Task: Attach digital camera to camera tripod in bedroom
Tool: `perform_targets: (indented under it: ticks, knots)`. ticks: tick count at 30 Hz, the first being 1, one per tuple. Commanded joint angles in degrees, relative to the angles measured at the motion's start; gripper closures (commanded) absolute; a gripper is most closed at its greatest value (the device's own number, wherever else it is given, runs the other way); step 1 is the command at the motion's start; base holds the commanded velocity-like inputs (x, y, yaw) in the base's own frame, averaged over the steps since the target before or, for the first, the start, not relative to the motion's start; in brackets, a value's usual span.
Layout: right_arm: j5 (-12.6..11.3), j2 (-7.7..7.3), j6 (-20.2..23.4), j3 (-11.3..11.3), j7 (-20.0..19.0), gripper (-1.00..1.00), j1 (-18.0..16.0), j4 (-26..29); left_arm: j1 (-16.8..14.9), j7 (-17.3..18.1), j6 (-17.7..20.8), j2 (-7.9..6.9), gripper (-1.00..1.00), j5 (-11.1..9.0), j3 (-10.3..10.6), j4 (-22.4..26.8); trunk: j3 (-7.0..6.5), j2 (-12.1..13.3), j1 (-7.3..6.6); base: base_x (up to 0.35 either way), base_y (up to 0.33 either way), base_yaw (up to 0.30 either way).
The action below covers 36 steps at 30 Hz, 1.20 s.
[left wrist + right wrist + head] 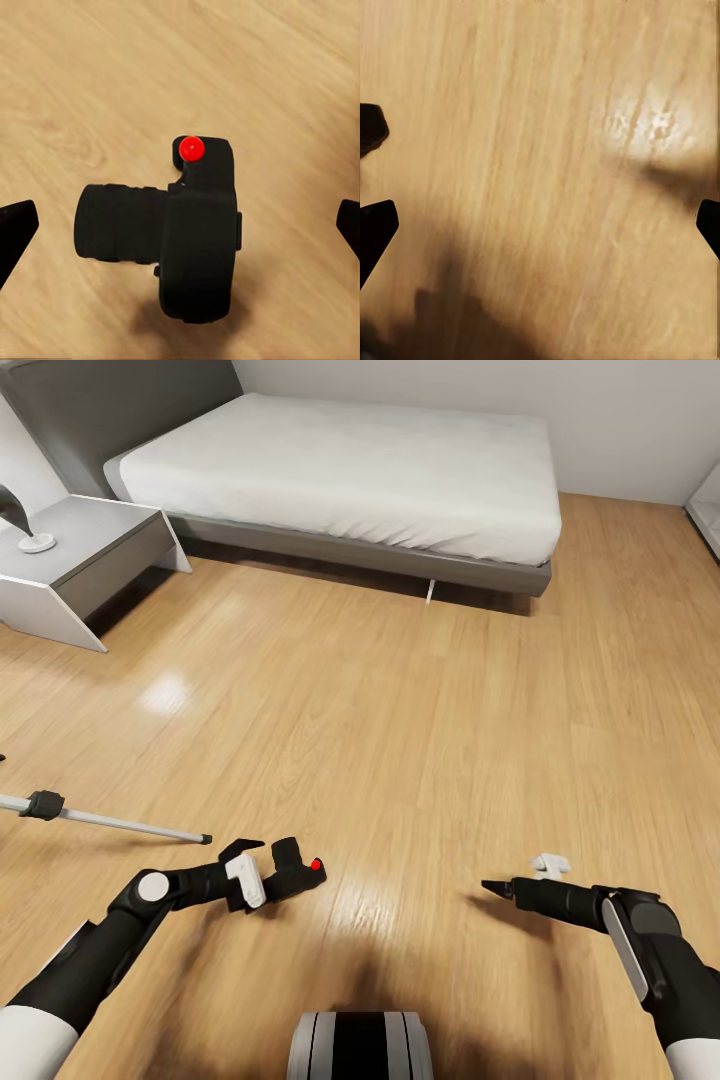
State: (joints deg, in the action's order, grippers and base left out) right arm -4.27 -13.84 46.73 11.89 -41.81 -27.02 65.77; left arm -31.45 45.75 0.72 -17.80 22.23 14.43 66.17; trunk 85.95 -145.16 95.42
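Observation:
The digital camera (296, 866), black and boxy with a red button (191, 148) on top, lies on the light wood floor in the head view's lower left. My left gripper (262, 865) is open right at it; in the left wrist view the camera (196, 240) sits midway between the two widely spread fingertips (16, 225) without touching either. One thin silver leg of the camera tripod (110, 821), with a black joint and black foot, reaches in from the left edge; its head is out of view. My right gripper (520, 875) hovers open over bare floor (540, 150).
A grey-framed white bed (340, 470) stands at the back. A grey nightstand (85, 555) with a white lamp base (37, 542) is at the back left. Wood floor stretches between the bed and my arms. My own base (360, 1045) shows at the bottom edge.

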Motion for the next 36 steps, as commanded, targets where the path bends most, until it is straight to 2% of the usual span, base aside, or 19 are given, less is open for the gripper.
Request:
perform_targets:
  ticks: [1, 2, 3, 6, 12, 15, 20, 31, 36]
  knots:
    - [-0.42, -0.01, 0.47, 0.04, 0.23, -1.0, -0.03, 0.1, -0.02, 0.06, 0.41, 0.0, -1.0, 0.21, 0.07, 0.12, 0.04, -0.02, -0.01, 0.0, 0.0, 0.0]
    - [-0.42, -0.02, 0.47, 0.02, 0.41, -1.0, -0.02, 0.2, -0.02, 0.01, 0.73, 0.04, -1.0, 0.15, 0.07, 0.16, 0.04, -0.02, -0.01, 0.0, 0.0, 0.0]
    - [-0.38, -0.03, 0.47, 0.01, 0.81, -1.0, -0.01, 0.39, -0.04, -0.09, 6.62, 0.24, -1.0, 0.07, 0.07, 0.15, 0.04, -0.02, -0.01, 0.0, 0.0, 0.0]
    - [-0.33, -0.05, 0.5, -0.01, 1.19, -1.0, -0.02, 0.56, -0.04, -0.17, 6.88, 0.67, -1.0, 0.02, 0.07, 0.04, 0.04, -0.02, -0.01, 0.0, 0.0, 0.0]
    - [-0.23, -0.16, 0.85, -0.09, 1.87, -1.0, 0.0, 2.54, -0.02, -0.32, 7.82, 4.24, -1.0, 0.29, -0.03, -1.36, 0.04, -0.02, -0.01, 0.0, 0.0, 0.0]
    - [-0.2, -0.16, 0.92, -0.1, 1.93, -1.0, -0.01, 3.09, -0.02, -0.31, 7.94, 4.89, -1.0, 0.29, -0.07, -1.67, 0.04, -0.02, -0.01, 0.0, 0.0, 0.0]
    - [-0.19, 0.01, 0.97, -0.21, 2.03, -1.0, -0.01, 3.48, -0.03, -0.31, 8.03, 5.39, -1.0, 0.26, -0.09, -1.9, 0.04, -0.02, -0.01, 0.0, 0.0, 0.0]
    - [-0.2, 0.36, 0.7, -0.33, 2.08, -1.0, 0.0, 3.59, -0.02, -0.38, 8.06, 5.53, -1.0, 0.28, -0.11, -1.95, 0.04, -0.02, -0.01, 0.0, 0.0, 0.0]
    - [-0.34, 0.42, 0.58, -0.17, 2.08, -1.0, 0.0, 3.52, -0.03, -0.32, 8.05, 5.48, -1.0, 0.35, -0.11, -1.93, 1.14, -0.08, 0.12, 0.0, 0.0, 0.0]
